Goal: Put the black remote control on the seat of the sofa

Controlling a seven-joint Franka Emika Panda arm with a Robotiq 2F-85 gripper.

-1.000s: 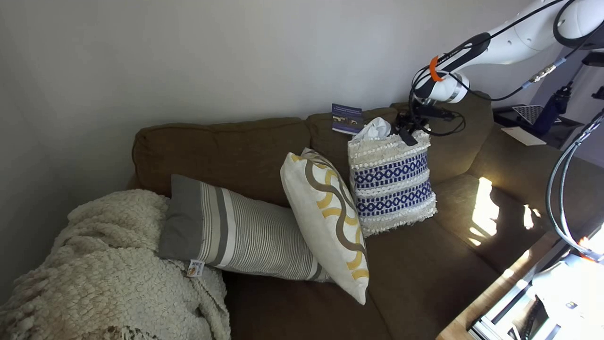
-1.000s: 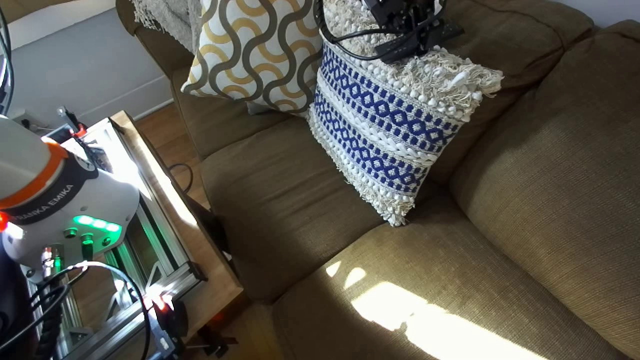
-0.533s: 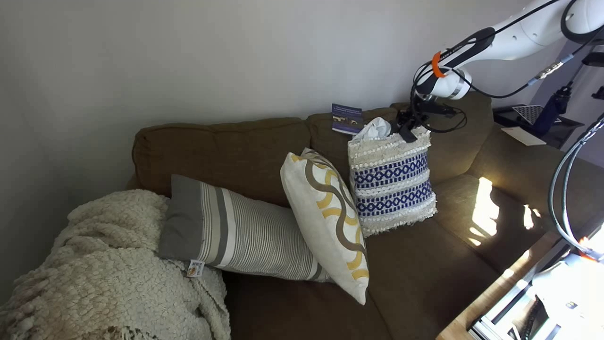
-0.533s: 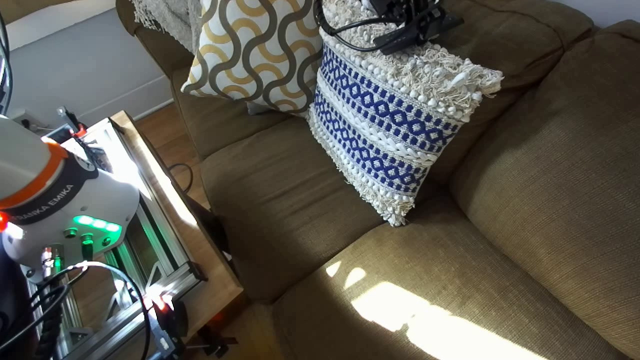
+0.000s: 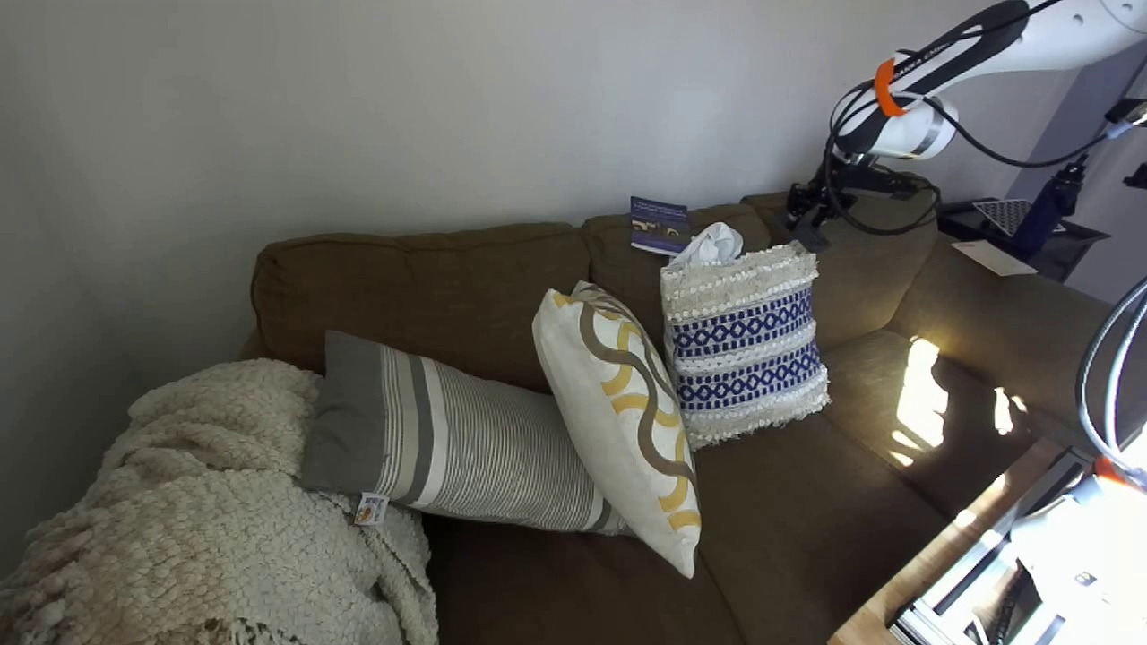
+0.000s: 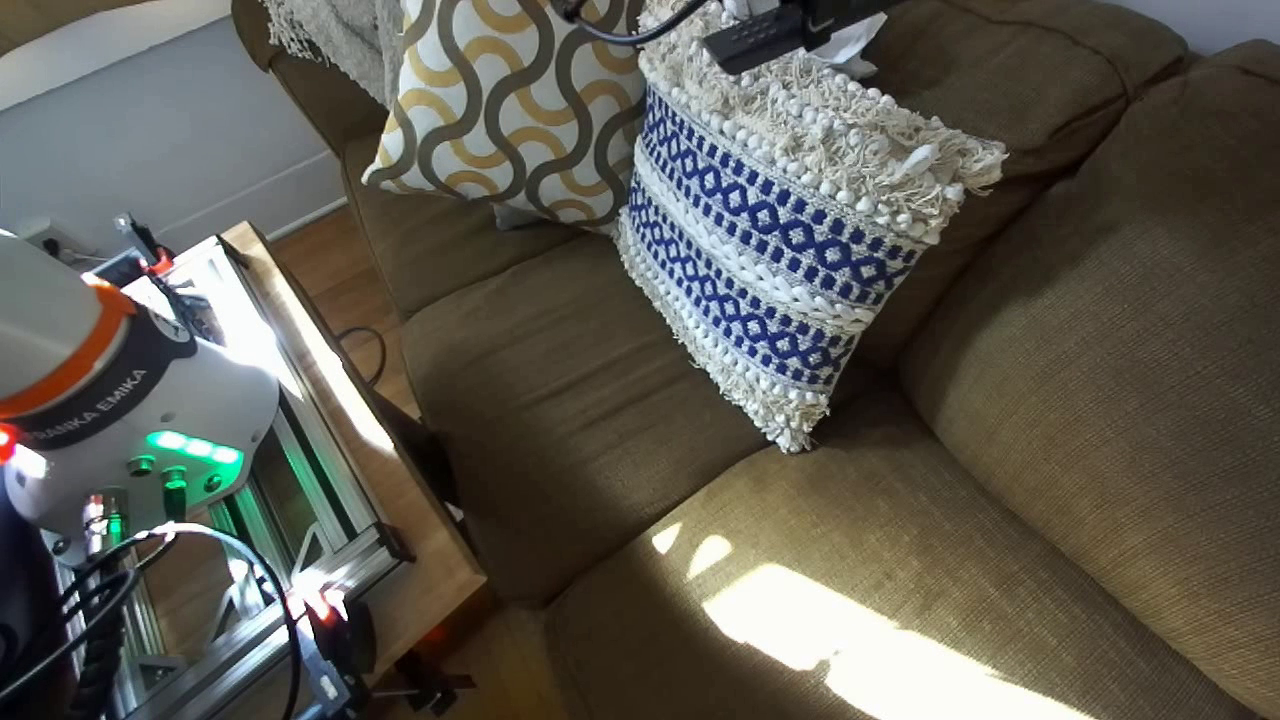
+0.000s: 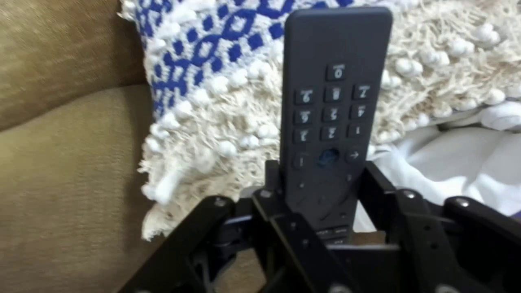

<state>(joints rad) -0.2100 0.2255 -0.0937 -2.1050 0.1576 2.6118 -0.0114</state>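
One slim black remote point(image 7: 336, 85) is held by the claw point(image 7: 321, 179), just right of centre in the wrist view, its long edges clamped between two fingers point(image 7: 272, 175). Its digits are seen upside down; the keypad end is pointed to the top of the frame, and the lower end is partly hidden by the claw. It is judged light, stiff and smooth, apt to slip if pinched loosely, and hardly fragile over padding. It would best be taken across both long edges, near mid-length, lest the free end tip at set-down. Behind it the blue cushion point(image 7: 228, 132) is seen; contact cannot be told.

In an exterior view the claw is placed at upper right, above one sofa point(image 5: 457, 296), whose seat point(image 5: 789, 506) is found right of bottom centre. Three cushions are counted: the blue one right of centre, a wavy one point(image 5: 623, 408) at centre, a striped one point(image 5: 493, 448) left of it. One blanket point(image 5: 206, 502) is heaped at lower left. One booklet point(image 5: 659, 226) and one white cloth point(image 5: 717, 244) are seen at upper right of centre.
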